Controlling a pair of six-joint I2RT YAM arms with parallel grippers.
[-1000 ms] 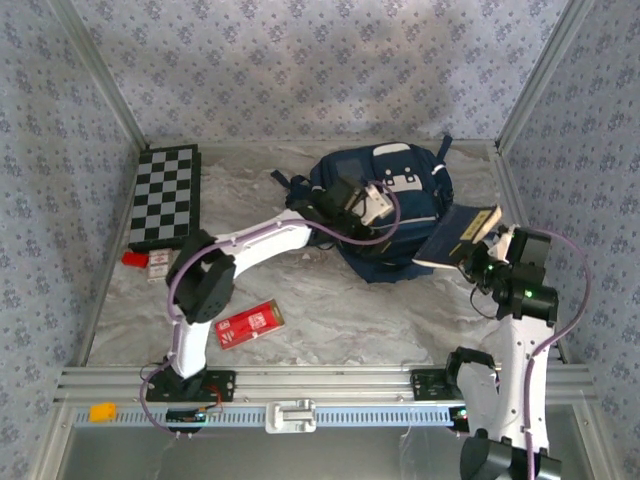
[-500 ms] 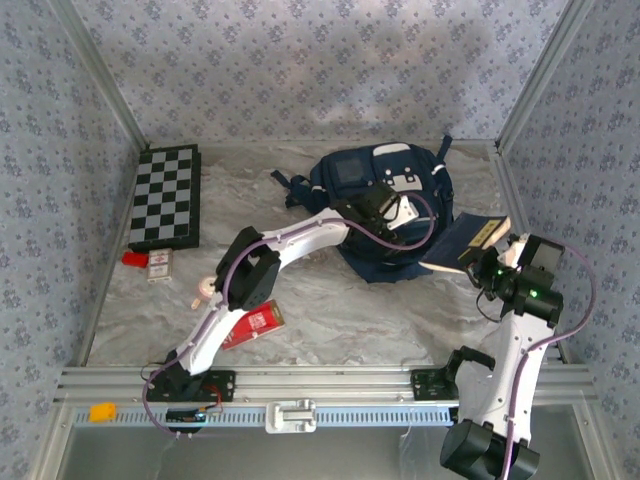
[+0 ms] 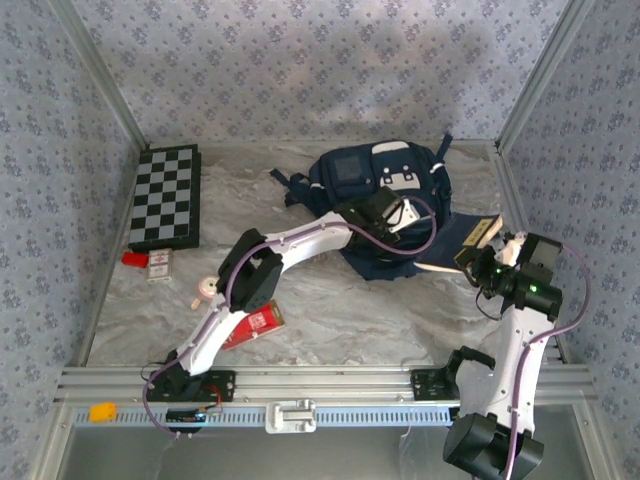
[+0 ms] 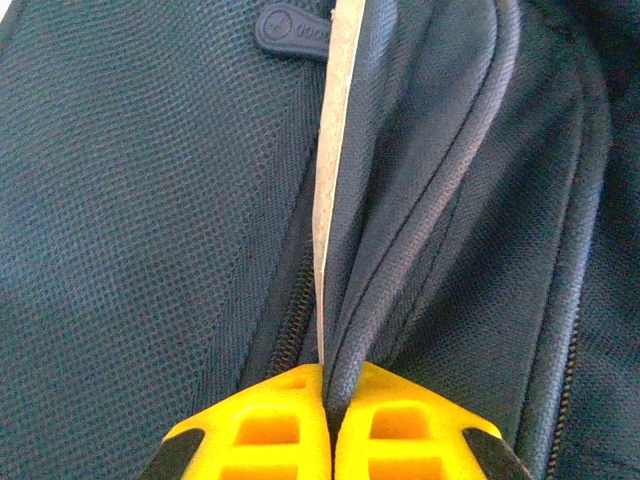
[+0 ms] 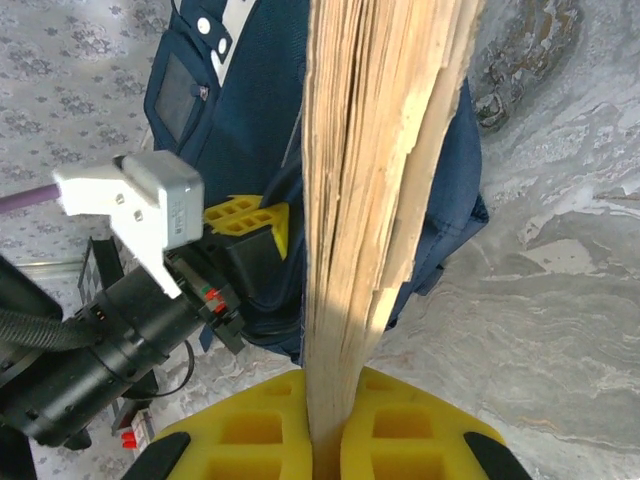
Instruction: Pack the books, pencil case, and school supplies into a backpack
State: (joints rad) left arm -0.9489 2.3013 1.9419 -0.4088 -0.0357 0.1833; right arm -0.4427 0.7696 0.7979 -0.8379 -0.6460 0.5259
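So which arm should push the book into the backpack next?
Right. The right fingers clamp the book just beside the backpack, while the left fingers pinch the backpack's edge, probably holding it open.

Overhead view plus two close wrist views, backpack (image 3: 430, 200) common to all.

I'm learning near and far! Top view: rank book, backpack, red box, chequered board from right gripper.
1. Navy paperback book, held by right gripper.
2. Navy fabric backpack, just left.
3. Flat red pencil case, front left.
4. Chequered black-and-white board, far left.
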